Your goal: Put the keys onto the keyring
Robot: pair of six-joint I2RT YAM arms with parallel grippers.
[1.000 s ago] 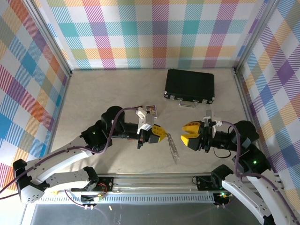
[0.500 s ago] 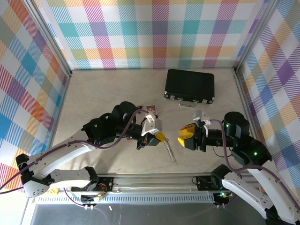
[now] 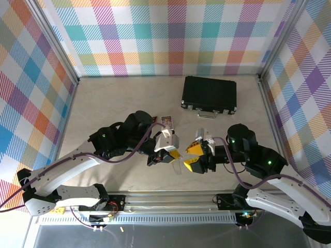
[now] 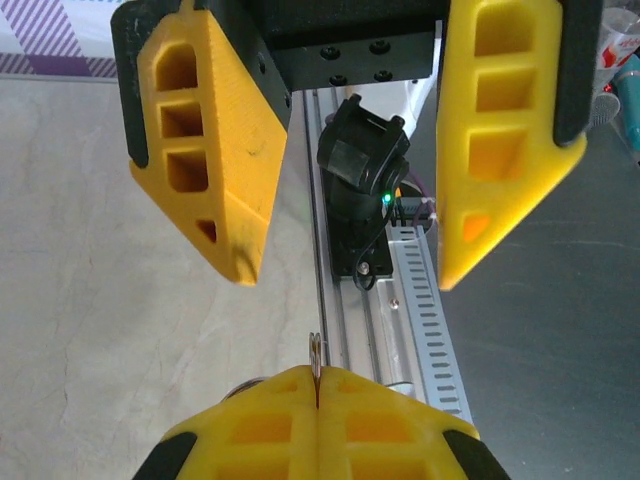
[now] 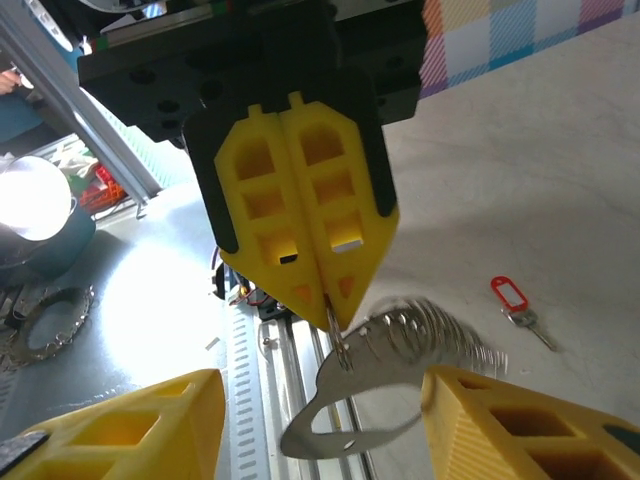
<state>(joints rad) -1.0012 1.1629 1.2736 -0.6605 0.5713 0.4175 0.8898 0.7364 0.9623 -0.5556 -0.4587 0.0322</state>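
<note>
My left gripper (image 3: 168, 154) is shut on a flat metal utensil with a wire coil along its edge, which hangs below its yellow tips. In the left wrist view a thin metal edge (image 4: 315, 350) sticks out of the closed left gripper (image 4: 318, 375). My right gripper (image 3: 192, 157) faces it closely, open, with its two fingers either side of the hanging utensil and touching nothing that I can see. The keys (image 5: 512, 298), a small metal key with a red tag, lie flat on the table beyond.
A black case (image 3: 209, 95) with a metal handle sits at the back right. A small picture card (image 3: 166, 120) lies behind the left arm. The aluminium rail (image 3: 170, 199) runs along the near edge, just under both grippers.
The right gripper has moved left, right up to the left gripper, and its jaws have widened around the utensil. The left gripper shifted slightly and stayed shut. The utensil swings.
</note>
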